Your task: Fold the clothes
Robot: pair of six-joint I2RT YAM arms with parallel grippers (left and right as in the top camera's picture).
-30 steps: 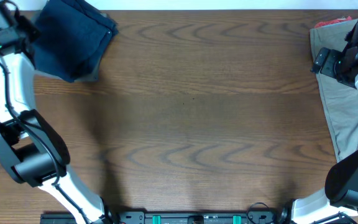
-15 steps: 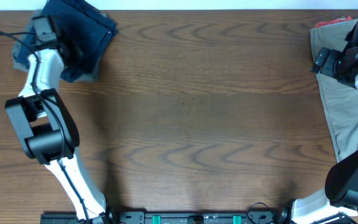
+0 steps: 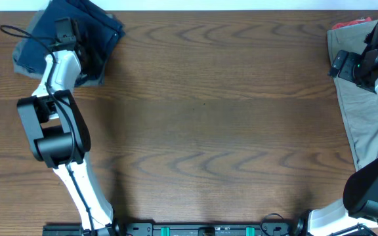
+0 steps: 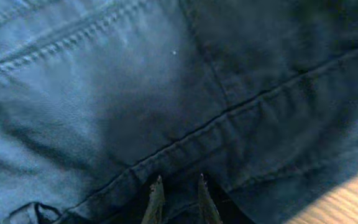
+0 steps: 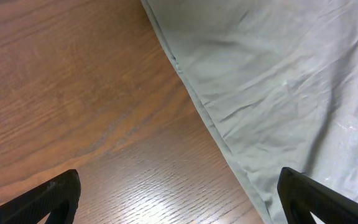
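Fingers (image 4: 156, 200) nearly together against navy shorts (image 4: 166, 93)

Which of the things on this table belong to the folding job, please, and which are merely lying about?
Belonging to the job:
- navy blue cotton shorts, bunched at the far left corner
- khaki-beige cotton garment, spread along the right edge
- coral-red garment, peeking out behind the khaki one

Not part of it:
- brown wooden table

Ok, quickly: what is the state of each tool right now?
Left tool: nearly closed, apparently pinching the navy shorts.
Right tool: open, holding nothing.
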